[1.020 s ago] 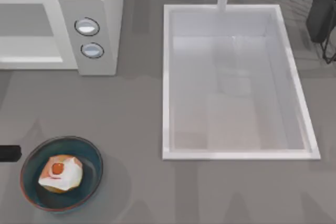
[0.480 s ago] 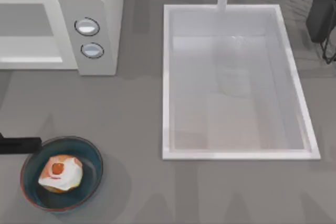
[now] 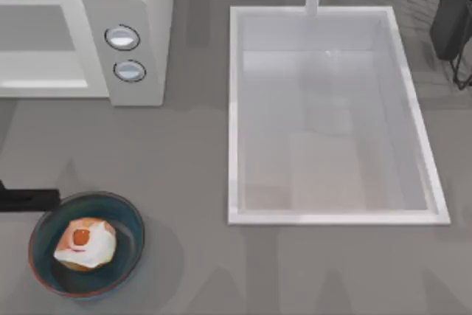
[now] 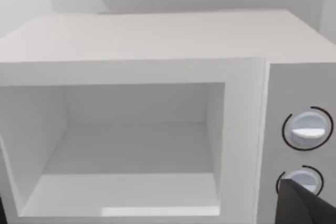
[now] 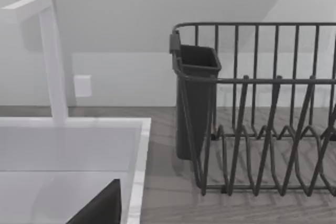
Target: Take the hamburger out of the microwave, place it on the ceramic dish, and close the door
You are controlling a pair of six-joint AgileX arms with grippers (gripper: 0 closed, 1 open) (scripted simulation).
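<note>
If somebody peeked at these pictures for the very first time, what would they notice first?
Probably the hamburger, bright orange and white, sitting in the blue dish at the table's front left. Next comes the big white microwave at the back left, standing open and bare inside, and the wide white sink in the middle. A dark hand pokes in from the left edge, right beside the dish.

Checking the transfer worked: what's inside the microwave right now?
The microwave cavity looks bare: white floor and walls, no food. Its near left corner is cut off, so that bit can't be checked. The hamburger sits in the ceramic dish.
</note>
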